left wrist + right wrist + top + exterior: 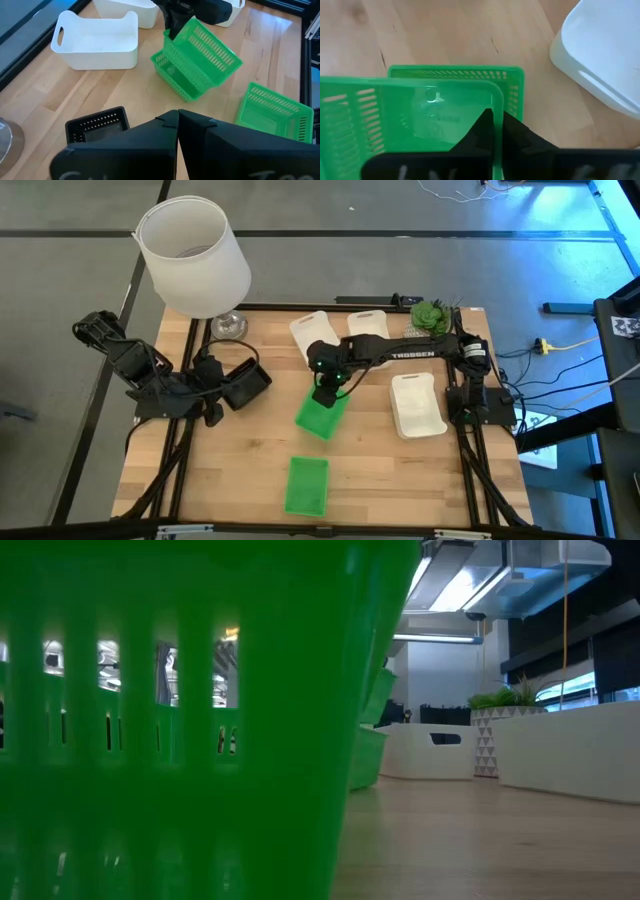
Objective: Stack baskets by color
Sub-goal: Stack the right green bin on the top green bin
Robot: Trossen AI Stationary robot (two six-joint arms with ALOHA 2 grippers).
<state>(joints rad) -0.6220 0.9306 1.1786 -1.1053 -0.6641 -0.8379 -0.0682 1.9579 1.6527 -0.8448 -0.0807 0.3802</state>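
The wooden table (230,480) is filling over a third of the high view, with grey floor lying around it. A big white lampshade (193,255) is standing at its far left corner and a small green plant (430,315) at the far right.

The right arm is reaching across the table's middle, and the right gripper (327,385) is pinching the wall of a tilted green basket (321,416). Both wrist views are showing that this basket is sitting slanted inside a second green basket (176,80) lying beneath it; from above the two are reading as one. The right wrist view is showing the dark fingers (480,132) clamped narrowly on the upper basket's rim.

A third green basket (307,485) is lying alone near the front edge, and it is blocking most of the low view. Three white baskets are in view: one (417,405) at the right side, two (310,332) (367,324) toward the far edge.

The left gripper (213,416) is waiting at the left side, fingers pressed together and empty, just beside a black basket (245,387).

The low view alone is showing the room behind: ceiling lights and dark windows.
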